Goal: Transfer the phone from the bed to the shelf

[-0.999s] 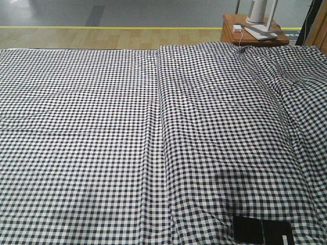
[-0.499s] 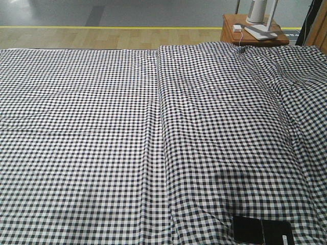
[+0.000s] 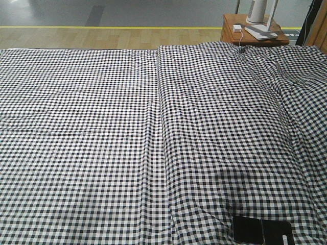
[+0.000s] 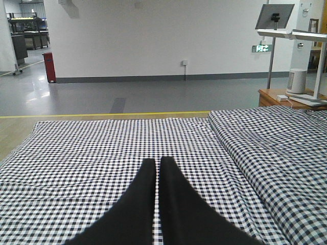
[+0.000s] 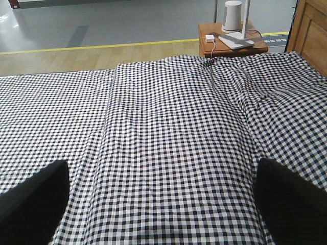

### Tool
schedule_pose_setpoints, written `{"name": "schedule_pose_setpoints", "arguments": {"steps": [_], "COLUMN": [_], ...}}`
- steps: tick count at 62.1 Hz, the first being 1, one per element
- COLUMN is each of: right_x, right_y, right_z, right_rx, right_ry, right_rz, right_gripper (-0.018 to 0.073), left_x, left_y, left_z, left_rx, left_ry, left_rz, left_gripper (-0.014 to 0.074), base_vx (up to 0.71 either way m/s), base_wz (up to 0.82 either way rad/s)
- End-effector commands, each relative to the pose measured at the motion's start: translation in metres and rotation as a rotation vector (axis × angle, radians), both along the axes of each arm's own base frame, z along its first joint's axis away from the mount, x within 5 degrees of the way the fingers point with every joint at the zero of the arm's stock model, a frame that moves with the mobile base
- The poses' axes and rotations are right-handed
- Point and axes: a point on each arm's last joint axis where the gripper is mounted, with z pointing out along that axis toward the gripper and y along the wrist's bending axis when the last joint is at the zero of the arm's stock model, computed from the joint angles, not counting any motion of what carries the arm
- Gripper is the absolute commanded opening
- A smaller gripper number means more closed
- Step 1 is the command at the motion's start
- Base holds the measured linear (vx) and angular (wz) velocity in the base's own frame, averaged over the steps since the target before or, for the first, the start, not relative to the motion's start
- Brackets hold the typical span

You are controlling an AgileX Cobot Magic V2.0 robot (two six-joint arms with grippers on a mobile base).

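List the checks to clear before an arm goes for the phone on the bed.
1. Phone located: ok. The phone lies flat on the bed, at the front view's lower right.
2. Phone unobstructed: ok. Nothing rests on it.
3. Right gripper ready: ok. Jaws wide open, empty.
4. Left gripper out of play: ok. Jaws shut, empty.
5. Phone in a wrist view: not ok. Neither shows it.
6. Shelf located: cannot tell. No view plainly shows it.
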Motion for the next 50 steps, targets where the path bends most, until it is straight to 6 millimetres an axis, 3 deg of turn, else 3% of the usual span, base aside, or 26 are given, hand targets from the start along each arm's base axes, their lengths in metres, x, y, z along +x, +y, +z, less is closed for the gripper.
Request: {"name": "schedule_pose_setpoints", "arguments": {"steps": [1,14,24,37,50], "right_x": [0.005,0.018,0.041,0.073,0.104], "right_y": [-0.001,-0.014,-0.033,-0.077,-0.124], "right_z": [0.015,0.035,0.043,0.027,-0.01], "right_rx": [0.016,0.026,0.038,0.035,-0.016], "right_ry": [-0.049,0.043,0.117,0.253,0.385], "right_rz": [-0.012,-0.114,-0.208,-0.358,-0.415], "right_gripper": [0.0697,0.0686,0.0676,0.0661,0.0654], "left_x": [-0.002,-0.002,-0.002,-0.002,-0.002], "left_y": [0.0,0.0,0.0,0.0,0.0], "left_z": [0.016,0.016,0.016,0.016,0.016], "left_rx": [-0.016,-0.016,-0.016,-0.016,-0.016], "left_ry": [-0.108,-0.108,-0.108,-0.108,-0.108], "left_rz": [0.001,0.001,0.001,0.001,0.001], "left_gripper": [0.0001,0.0001,0.0001,0.0001,0.0001], "base_vx": [0.0,0.0,0.0,0.0,0.0], "base_wz": [0.0,0.0,0.0,0.0,0.0]}}
